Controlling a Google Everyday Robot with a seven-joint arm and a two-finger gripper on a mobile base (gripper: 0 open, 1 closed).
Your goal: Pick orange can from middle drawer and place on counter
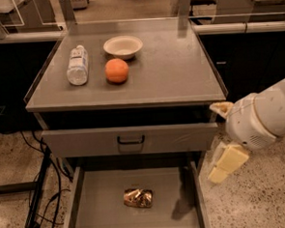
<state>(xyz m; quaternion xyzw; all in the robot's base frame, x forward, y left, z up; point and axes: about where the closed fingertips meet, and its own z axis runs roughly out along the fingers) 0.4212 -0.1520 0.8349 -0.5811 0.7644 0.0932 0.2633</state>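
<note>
At the right of the open drawer (100,213), my hand (219,170) hangs apart from the can (138,197) lying on its floor; the hand is open.

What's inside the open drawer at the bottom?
Only the orange can, lying on the middle drawer's bare floor. The drawer's back is hidden under the drawer front above, and its near end runs off the picture. The end effector hangs outside, to its right.
</note>
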